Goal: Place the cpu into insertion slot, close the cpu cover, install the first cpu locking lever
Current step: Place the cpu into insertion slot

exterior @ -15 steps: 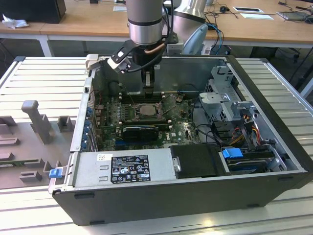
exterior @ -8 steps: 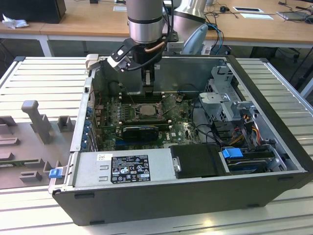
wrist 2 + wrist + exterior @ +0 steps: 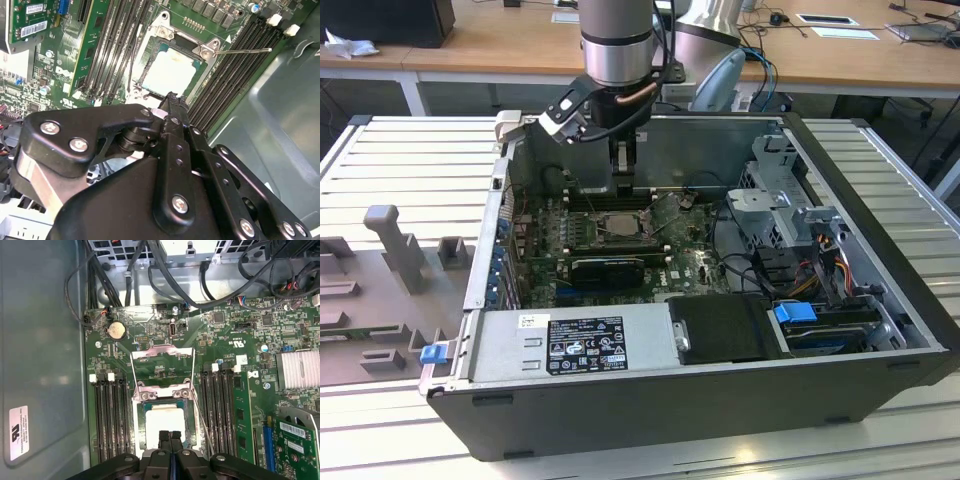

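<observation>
The cpu [image 3: 162, 421] lies flat in the insertion slot [image 3: 141, 412], its pale metal top facing up; it appears too in the second wrist view [image 3: 170, 70]. The cpu cover [image 3: 162, 352] stands swung open behind the slot, and the board shows through its window. A thin locking lever [image 3: 202, 426] [image 3: 245, 50] sticks out free beside the socket. My gripper [image 3: 170, 435] [image 3: 171, 97] hovers just over the chip's near edge, shut with nothing between its fingers. In the exterior view the gripper [image 3: 625, 180] hangs inside the open computer case above the socket [image 3: 618, 226].
Long black memory slots [image 3: 112, 420] [image 3: 220, 410] flank the socket on both sides. A green card [image 3: 292, 440] and a finned heatsink [image 3: 299, 369] sit to one side. Cables [image 3: 150, 270] hang near the case wall. A power supply [image 3: 580, 345] and drive cage [image 3: 790, 210] crowd the case.
</observation>
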